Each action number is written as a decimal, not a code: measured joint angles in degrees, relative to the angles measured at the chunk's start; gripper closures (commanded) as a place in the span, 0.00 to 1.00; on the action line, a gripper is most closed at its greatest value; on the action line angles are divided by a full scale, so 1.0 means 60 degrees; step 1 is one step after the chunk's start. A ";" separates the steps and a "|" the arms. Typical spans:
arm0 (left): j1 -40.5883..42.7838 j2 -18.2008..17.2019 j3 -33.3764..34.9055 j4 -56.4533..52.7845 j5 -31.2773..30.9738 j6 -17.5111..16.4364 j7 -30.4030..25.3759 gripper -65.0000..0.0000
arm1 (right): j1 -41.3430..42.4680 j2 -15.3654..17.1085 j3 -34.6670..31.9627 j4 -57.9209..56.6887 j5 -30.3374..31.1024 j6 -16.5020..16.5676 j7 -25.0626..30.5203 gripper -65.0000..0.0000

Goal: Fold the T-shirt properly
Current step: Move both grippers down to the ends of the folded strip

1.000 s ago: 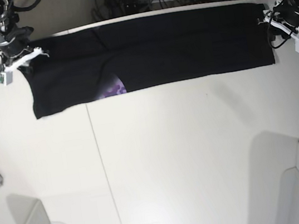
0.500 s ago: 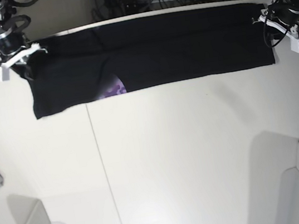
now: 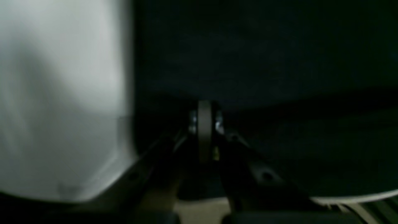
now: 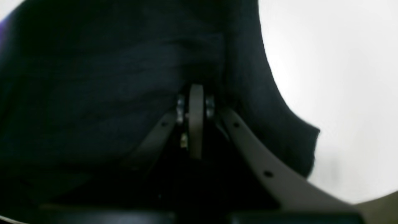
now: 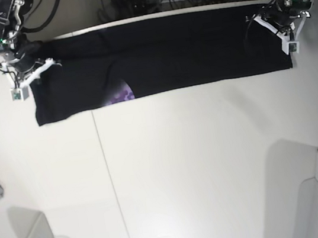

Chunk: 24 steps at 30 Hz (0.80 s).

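From above, the white worktop [image 5: 184, 169] is bare in front. The black T-shirt [image 5: 184, 49] lies in a long strip along the far edge, with a bit of purple print [image 5: 120, 93] peeking out. The close cameras show more: the left hand [image 3: 204, 124] and the right hand [image 4: 196, 109] are both pinched tight, with black cloth below them.

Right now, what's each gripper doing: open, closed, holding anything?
Left gripper: closed, at the T-shirt's edge; a pinch on cloth cannot be told.
Right gripper: closed over the T-shirt; a grip on it cannot be told.
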 measured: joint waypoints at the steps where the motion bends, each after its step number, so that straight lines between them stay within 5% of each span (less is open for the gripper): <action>1: -0.0131 -0.0007 0.0036 -0.0135 0.0149 -0.0007 -0.0087 1.00 | 0.0109 0.0000 0.0004 -0.0146 -0.0033 0.0000 0.0091 1.00; 8: -0.1166 -0.0149 0.0503 -0.1035 0.0415 0.0015 -0.0495 1.00 | 0.1024 0.0146 0.0466 -0.1206 0.0087 0.0171 0.0317 1.00; 17: -0.2364 0.0171 0.0616 -0.1293 0.0492 -0.0004 -0.0080 1.00 | 0.2710 0.0178 0.0769 -0.2197 -0.1719 0.0175 0.0295 1.00; 24: -0.2572 0.0193 0.0616 -0.1304 0.0459 -0.0033 0.0040 1.00 | 0.3122 0.0153 0.0765 -0.2266 -0.2157 0.0146 0.0076 1.00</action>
